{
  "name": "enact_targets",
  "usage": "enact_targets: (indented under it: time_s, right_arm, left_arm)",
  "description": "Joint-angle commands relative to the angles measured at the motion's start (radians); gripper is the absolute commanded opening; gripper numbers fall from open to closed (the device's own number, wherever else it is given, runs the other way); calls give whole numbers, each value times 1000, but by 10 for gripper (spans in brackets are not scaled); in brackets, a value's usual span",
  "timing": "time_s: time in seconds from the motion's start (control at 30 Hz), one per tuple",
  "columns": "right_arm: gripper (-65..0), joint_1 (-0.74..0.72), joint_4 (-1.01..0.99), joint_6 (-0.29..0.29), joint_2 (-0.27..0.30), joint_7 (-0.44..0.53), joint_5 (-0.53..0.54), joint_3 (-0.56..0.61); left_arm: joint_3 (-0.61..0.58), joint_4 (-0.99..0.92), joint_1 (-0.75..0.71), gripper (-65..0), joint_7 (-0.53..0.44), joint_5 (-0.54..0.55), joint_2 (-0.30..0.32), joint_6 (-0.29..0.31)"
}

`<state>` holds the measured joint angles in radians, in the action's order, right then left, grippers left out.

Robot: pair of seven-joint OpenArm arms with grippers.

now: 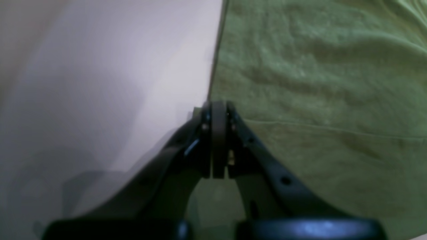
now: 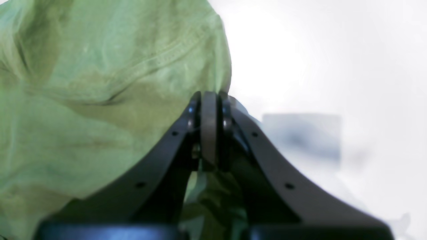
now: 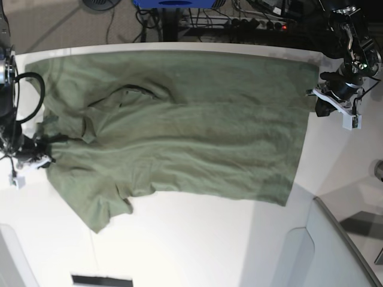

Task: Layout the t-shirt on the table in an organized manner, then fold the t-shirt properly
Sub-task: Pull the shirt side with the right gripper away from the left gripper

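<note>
Shirt: the soft, wrinkly olive-green short-sleeved t-shirt [image 3: 179, 125] lies spread out wide across the far half of the big smooth white table [image 3: 197, 239]. It is mostly flat. Its neck end is at the left and its bottom hem is at the right.

Shirt edges: the far edge runs close along the far edge of the table. The right edge is fairly straight. The near edge is wavy. One sleeve pokes out toward the near left corner. There is a bunched fold near the neck.

Left claw: the black left gripper [image 1: 218, 110] is at the far right corner of the shirt. Its two fingers are pressed together, right at the shirt's straight edge where green meets white. A bit of green cloth shows at the tips, so it seems to pinch the edge.

Right claw: the black right gripper [image 2: 209, 98] is at the left side of the shirt, by the sleeve. Its fingers are closed too, and green cloth [image 2: 100, 100] is bunched up against them. More cloth shows under the fingers.

Open room: the near half of the table is bare white, with a thin dark seam line [image 3: 93, 254] running toward the near edge.

Other things: a grey see-through panel [image 3: 335, 251] stands at the near right corner. A small dark strip [image 3: 102, 280] lies at the near edge.
</note>
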<state>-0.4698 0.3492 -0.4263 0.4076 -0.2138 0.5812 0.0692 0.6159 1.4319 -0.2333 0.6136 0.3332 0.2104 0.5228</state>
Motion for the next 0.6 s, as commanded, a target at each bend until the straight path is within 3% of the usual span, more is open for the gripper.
enact_targets:
  time_s: [0.0, 0.1, 0.23, 0.57]
  right_arm:
    - [-650, -8, 44, -10, 20, 6, 16, -6]
    - [-650, 64, 193, -10, 20, -43, 18, -42]
    - [-650, 204, 475, -10, 11, -135, 16, -177]
    - [-650, 460, 976, -10, -89, -407, 16, -403]
  left_arm:
    - [6, 16, 1, -650, -21, 13, 16, 1]
    - [6, 14, -1, -650, -21, 13, 16, 1]
    - [6, 14, -1, -650, -21, 13, 16, 1]
    - [-1, -10, 5, -650, -21, 13, 11, 0]
